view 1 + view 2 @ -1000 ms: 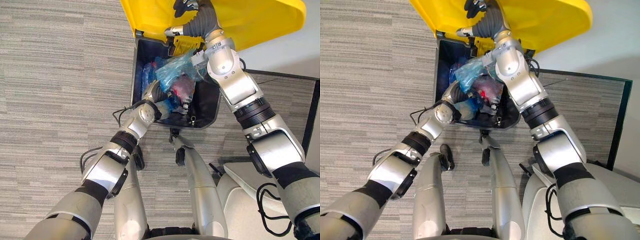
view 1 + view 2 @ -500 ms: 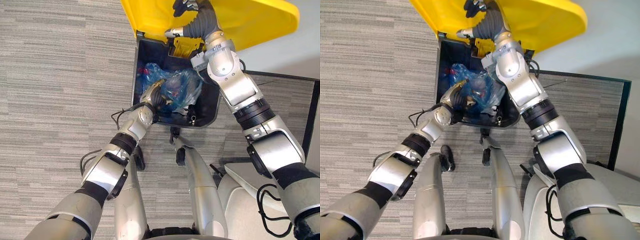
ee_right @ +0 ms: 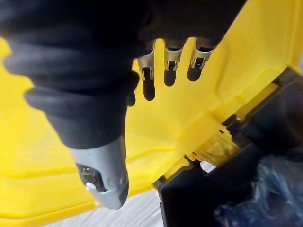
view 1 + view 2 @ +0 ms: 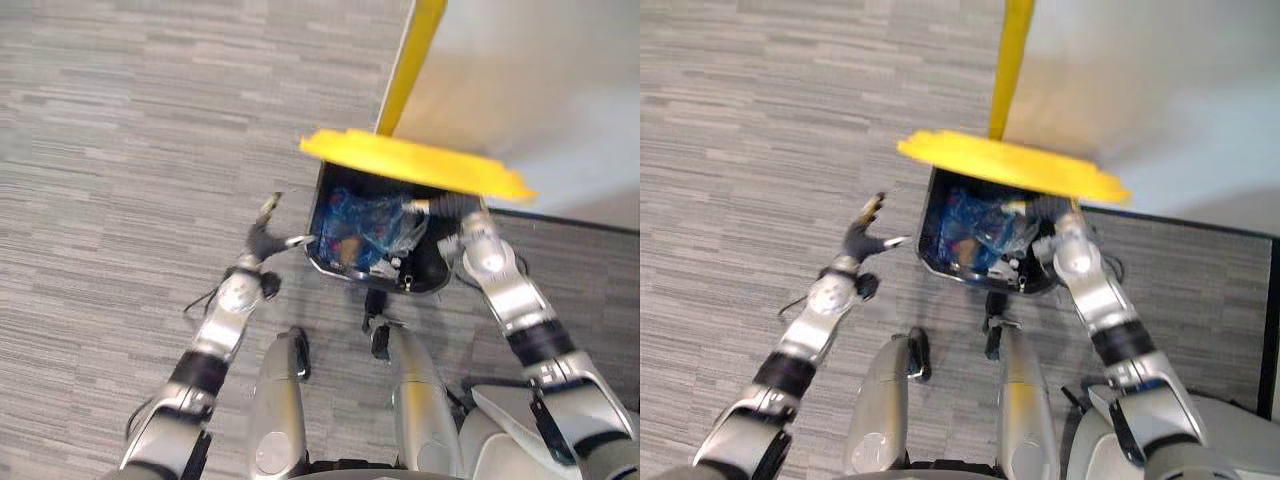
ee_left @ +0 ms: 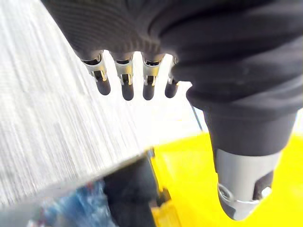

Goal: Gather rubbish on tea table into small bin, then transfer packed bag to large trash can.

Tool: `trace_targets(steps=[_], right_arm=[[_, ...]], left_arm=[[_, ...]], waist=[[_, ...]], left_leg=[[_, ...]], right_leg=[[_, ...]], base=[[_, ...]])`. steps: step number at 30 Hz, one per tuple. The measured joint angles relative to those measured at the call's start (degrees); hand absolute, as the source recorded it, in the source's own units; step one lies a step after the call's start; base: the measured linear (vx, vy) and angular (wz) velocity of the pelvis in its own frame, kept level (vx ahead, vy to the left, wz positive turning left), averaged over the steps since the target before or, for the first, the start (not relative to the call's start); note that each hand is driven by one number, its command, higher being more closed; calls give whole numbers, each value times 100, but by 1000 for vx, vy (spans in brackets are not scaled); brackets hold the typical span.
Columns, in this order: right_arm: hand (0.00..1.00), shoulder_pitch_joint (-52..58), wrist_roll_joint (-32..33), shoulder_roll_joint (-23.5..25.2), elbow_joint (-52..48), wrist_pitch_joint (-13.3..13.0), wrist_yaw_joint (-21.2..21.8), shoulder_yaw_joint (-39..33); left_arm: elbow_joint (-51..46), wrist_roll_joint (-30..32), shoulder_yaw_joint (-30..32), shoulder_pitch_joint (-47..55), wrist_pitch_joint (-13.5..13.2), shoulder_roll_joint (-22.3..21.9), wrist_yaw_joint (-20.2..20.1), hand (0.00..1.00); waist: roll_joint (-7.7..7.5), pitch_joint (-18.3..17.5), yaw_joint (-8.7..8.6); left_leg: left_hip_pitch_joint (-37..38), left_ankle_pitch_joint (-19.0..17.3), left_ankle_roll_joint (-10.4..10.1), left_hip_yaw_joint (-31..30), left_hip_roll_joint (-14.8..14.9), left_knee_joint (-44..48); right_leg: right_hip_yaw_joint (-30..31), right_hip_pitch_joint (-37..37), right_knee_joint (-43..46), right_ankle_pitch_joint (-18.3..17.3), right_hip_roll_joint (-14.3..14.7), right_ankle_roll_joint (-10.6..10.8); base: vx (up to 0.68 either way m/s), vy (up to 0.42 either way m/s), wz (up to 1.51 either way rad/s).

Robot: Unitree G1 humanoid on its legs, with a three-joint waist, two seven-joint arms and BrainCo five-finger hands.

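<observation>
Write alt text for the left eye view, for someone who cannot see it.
A dark trash can holds a blue bag, with its yellow lid partly over the opening. The left robot hand hangs open above the grey carpet beside the can; the right robot hand reaches under the lid's edge.

Indoor room of the office or commercial kind. The floor is covered wall to wall with short-pile grey carpet (image 4: 120,150) in a fine pattern of streaks, a hard-wearing covering typical of workplaces. A plain pale wall (image 4: 540,80) meets it along a dark skirting strip (image 4: 1180,221), and a narrow yellow upright (image 4: 405,65) runs up the wall. Against the wall stands a large trash can (image 4: 319,232) with a black body and a hinged yellow lid (image 4: 410,165), a communal type of bin. The lid is raised partway, and blue plastic bags (image 4: 365,215) of rubbish lie inside the can.
</observation>
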Motion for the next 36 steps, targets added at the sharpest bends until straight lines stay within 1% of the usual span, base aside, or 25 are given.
trace_targets(steps=[1,3,5,7,8,9,10,11,12,13,15,18,21,25,26,28,29,30,31,32,33,34,35,36], right_arm=[[0,189,-32,1,-40,0,54,-56],[0,718,-210,147,-70,-5,127,-174],[0,1000,-367,358,-68,-17,210,-318],[0,1192,-563,519,-43,-41,276,-364],[0,1289,-657,635,15,-68,329,-449],[0,1358,-678,758,116,-84,337,-501],[0,1382,-739,908,391,-109,351,-521],[0,1380,-809,1069,704,-108,375,-523],[0,1380,-844,1129,857,-110,400,-525],[0,1383,-898,1220,1154,-109,461,-527],[0,1394,-1005,1362,1622,-107,485,-528],[0,1402,-1122,1489,2024,-111,580,-517],[0,1522,-1239,1590,2373,-108,589,-504],[0,1650,-1315,1694,2536,-106,593,-421],[0,1704,-1339,1730,2552,-104,595,-418],[0,1801,-1352,1773,2547,-107,595,-400],[0,1864,-1357,1787,2501,-106,593,-403],[0,1933,-1356,1817,2477,-112,589,-406],[0,1979,-1355,1835,2476,-113,590,-410],[0,2179,-1351,1870,2481,-114,584,-455],[0,2330,-1352,1906,2484,-115,584,-499],[0,2616,-1353,2016,2506,-113,584,-592],[0,2835,-1351,2153,2548,-106,580,-704],[0,2992,-1349,2273,2642,-103,575,-801]], left_arm=[[-5,-89,121,147,-18,9,-21,0],[-9,-310,730,809,-47,20,-106,0],[121,-416,1028,1211,-49,14,-119,0],[499,-412,1216,1484,-46,-23,-160,0],[798,-409,1333,1543,-36,-98,-229,0],[1112,-405,1439,1594,-33,-172,-243,0],[1587,-396,1605,1653,-5,-278,-258,0],[2086,-348,1759,1735,57,-351,-299,0],[2330,-344,1829,1757,99,-389,-333,0],[2732,-270,1937,1820,183,-476,-362,0],[3343,-33,2116,1926,307,-690,-372,0],[3621,184,2301,2096,413,-874,-395,0],[3684,323,2317,2158,416,-930,-470,0],[3683,316,2293,2067,406,-1035,-475,0],[3681,312,2286,2035,404,-1095,-473,0],[3655,255,2225,2010,389,-1169,-472,0],[3595,207,2218,1999,384,-1234,-470,0],[3571,198,2206,1977,374,-1267,-470,0],[3546,172,2174,1974,366,-1315,-460,0],[3513,97,2091,1947,371,-1346,-457,0],[3493,94,2027,1926,372,-1346,-449,0],[3426,94,1945,1989,379,-1345,-443,0],[3364,95,1939,2070,380,-1344,-438,0],[3326,95,1943,2164,395,-1341,-418,0]], waist=[[8,-63,55],[-12,-278,92],[-33,-459,104],[-54,-612,136],[-68,-676,203],[-99,-715,212],[-150,-779,223],[-237,-878,218],[-269,-906,209],[-338,-951,210],[-386,-980,217],[-401,-991,216],[-428,-1007,216],[-504,-1016,210],[-509,-1012,203],[-510,-1010,130],[-511,-1004,52],[-478,-995,63],[-421,-961,49],[-491,-996,31],[-443,-983,31],[-469,-1009,40],[-514,-1047,50],[-632,-1127,49]], left_leg=[[76,24,-11,-25,-28,-69],[480,104,-69,-55,-77,-381],[768,194,-86,-77,-133,-648],[1045,300,-107,-67,-168,-954],[1181,344,-117,-66,-176,-1096],[1327,381,-134,-67,-184,-1227],[1502,430,-165,-72,-213,-1398],[1649,484,-204,-83,-233,-1565],[1721,517,-213,-85,-235,-1645],[1867,569,-229,-76,-238,-1806],[2144,622,-242,-51,-231,-2010],[2452,649,-230,111,-239,-2191],[2713,649,-229,195,-257,-2295],[2861,642,-219,330,-302,-2273],[2869,620,-182,380,-315,-2209],[2823,580,-112,413,-335,-2030],[2750,577,-43,405,-345,-1946],[2706,678,123,634,-202,-1987],[2641,714,153,693,-184,-1962],[2639,796,174,726,-185,-1997],[2668,846,177,726,-182,-2042],[2738,971,137,734,-163,-2170],[2744,1082,78,784,-134,-2290],[2696,1187,10,871,-151,-2379]], right_leg=[[-20,63,0,-30,-22,1],[-68,380,-40,-150,-56,14],[-107,608,-99,-216,-92,13],[-117,827,-252,-218,-94,16],[-123,936,-335,-216,-82,16],[-121,1047,-404,-216,-67,16],[-124,1204,-522,-210,-28,18],[-123,1308,-617,-207,-9,19],[-128,1373,-672,-200,3,26],[-127,1491,-789,-171,29,34],[-91,1711,-1019,-83,93,54],[47,1919,-1166,-2,141,87],[141,2156,-1231,20,164,120],[318,2198,-1190,87,161,205],[372,2195,-1144,122,151,260],[453,2131,-1049,255,122,491],[497,2043,-1018,436,110,719],[613,2030,-1155,616,164,981],[593,1851,-611,406,104,796],[420,1586,896,-161,-128,385],[371,1556,1539,-335,-255,353],[389,1632,2373,-503,-457,349],[526,1891,2595,-575,-569,427],[675,2222,2267,-601,-669,479]], base=[[96,-61,27],[113,-46,23],[124,-44,17],[111,-32,10],[93,-28,2],[87,-28,2],[94,-22,-2],[57,-10,1],[81,-23,-1],[49,-20,0],[79,-3,-10],[35,36,-23],[-5,44,-16],[-36,32,-21],[-86,37,-23],[-140,72,-20],[-254,76,-37],[-195,42,-42],[-334,1,-39],[-213,-15,-15],[-241,-23,-10],[-134,-71,-15],[-158,-146,-30],[-157,-182,-38]])
